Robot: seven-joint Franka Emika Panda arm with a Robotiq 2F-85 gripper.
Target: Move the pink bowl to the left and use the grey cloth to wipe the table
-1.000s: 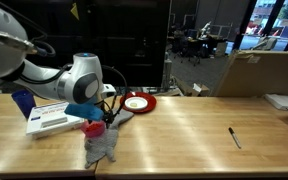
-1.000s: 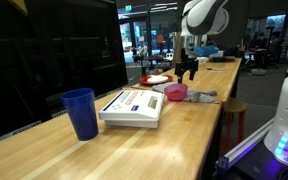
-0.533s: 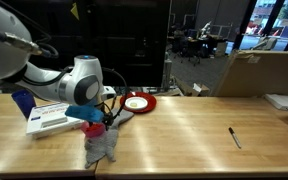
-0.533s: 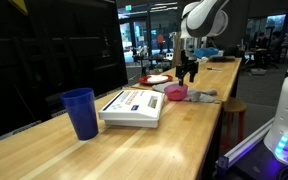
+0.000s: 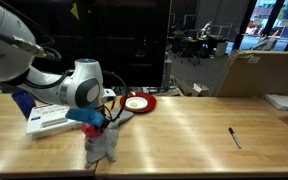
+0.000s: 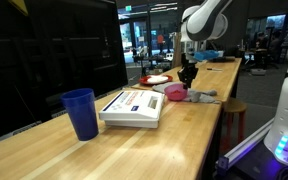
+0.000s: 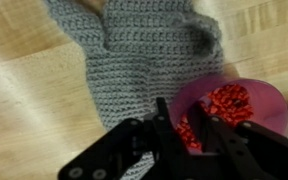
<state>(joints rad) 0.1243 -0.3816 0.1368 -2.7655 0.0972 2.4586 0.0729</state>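
The pink bowl holds red bits and sits at the right of the wrist view, partly on the grey cloth, a knitted piece spread on the wooden table. My gripper has come down over the bowl's near rim, one finger inside and one outside, closing on that rim. In both exterior views the gripper stands over the bowl, with the cloth beside it near the table's edge.
A white box and a blue cup stand close to the bowl. A red plate lies further along the table. A black pen rests apart, and a cardboard box stands beyond.
The jaws stood wide a second ago and are closing in on the bowl's rim. The arm has sunk slightly toward the bowl.
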